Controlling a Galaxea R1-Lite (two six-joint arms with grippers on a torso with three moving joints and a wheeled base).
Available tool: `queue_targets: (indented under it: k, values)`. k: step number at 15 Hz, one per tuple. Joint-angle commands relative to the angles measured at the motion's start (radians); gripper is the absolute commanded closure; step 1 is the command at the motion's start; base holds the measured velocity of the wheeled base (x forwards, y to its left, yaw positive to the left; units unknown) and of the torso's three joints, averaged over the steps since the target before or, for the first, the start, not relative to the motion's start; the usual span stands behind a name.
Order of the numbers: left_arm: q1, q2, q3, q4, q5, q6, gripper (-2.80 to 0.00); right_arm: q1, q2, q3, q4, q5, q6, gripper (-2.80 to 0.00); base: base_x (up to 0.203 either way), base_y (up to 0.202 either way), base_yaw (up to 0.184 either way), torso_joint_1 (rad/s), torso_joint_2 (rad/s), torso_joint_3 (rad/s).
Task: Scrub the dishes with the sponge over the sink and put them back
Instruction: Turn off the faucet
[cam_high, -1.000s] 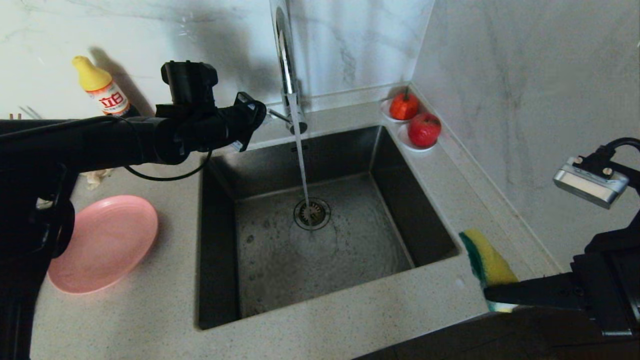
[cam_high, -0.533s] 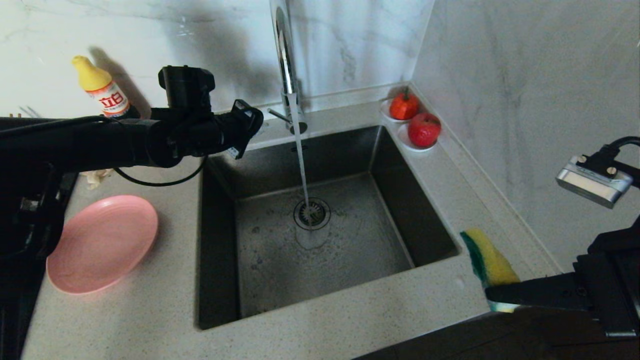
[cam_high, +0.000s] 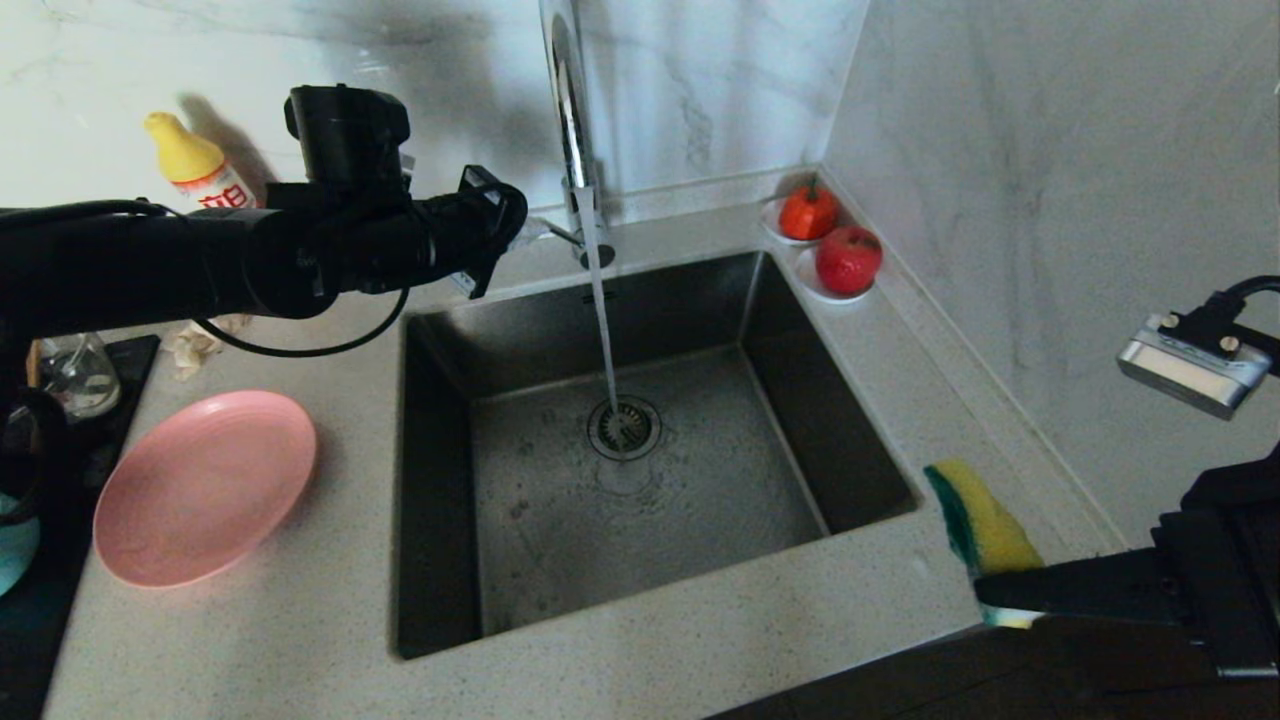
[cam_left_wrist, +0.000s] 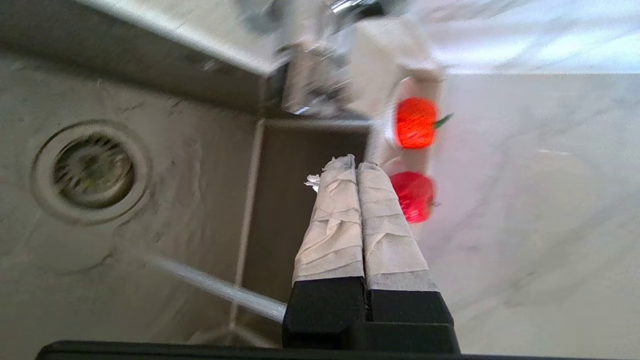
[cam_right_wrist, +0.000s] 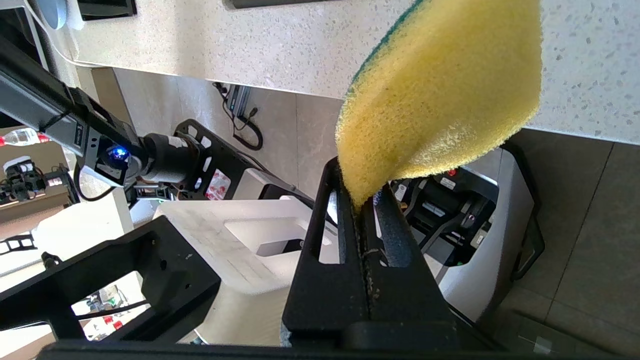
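Yellow-capped bottle (cam_high: 197, 165) at the back of the counter, partly hidden behind the left arm: its white label carries red printing of which only a fragment shows, too little to read. Small stickers on equipment under the counter in the right wrist view bear marks too small to make out. No other text, number, brand or sign is legible in any view.
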Motion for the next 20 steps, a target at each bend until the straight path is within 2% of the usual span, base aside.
queue_targets:
  k: [1,3,10,13,20]
  values:
    - [0.0,0.055,-0.067,0.013,0.004,-0.007,0.0,0.0,0.0,0.007,0.002,0.002,0.002,0.0,0.0,0.0,0.0,0.0,0.0,0.0]
    - [0.0,0.088,-0.102,0.017,0.005,-0.009,0.0,-0.001,0.01,0.011,0.002,0.002,0.002,0.0,0.0,0.0,0.0,0.0,0.0,0.0]
    - [0.0,0.089,-0.104,0.018,0.005,-0.027,0.0,-0.001,0.011,0.026,-0.012,0.002,0.002,0.0,0.0,0.0,0.0,0.0,0.0,0.0]
    - [0.001,0.098,-0.106,0.003,0.005,-0.026,0.0,-0.001,0.004,0.046,-0.054,0.002,0.003,0.0,0.0,0.0,0.0,0.0,0.0,0.0]
    - [0.001,0.125,-0.107,-0.043,0.01,-0.026,0.0,-0.003,0.03,0.049,-0.059,0.003,0.003,0.0,0.0,0.0,0.0,0.0,0.0,0.0]
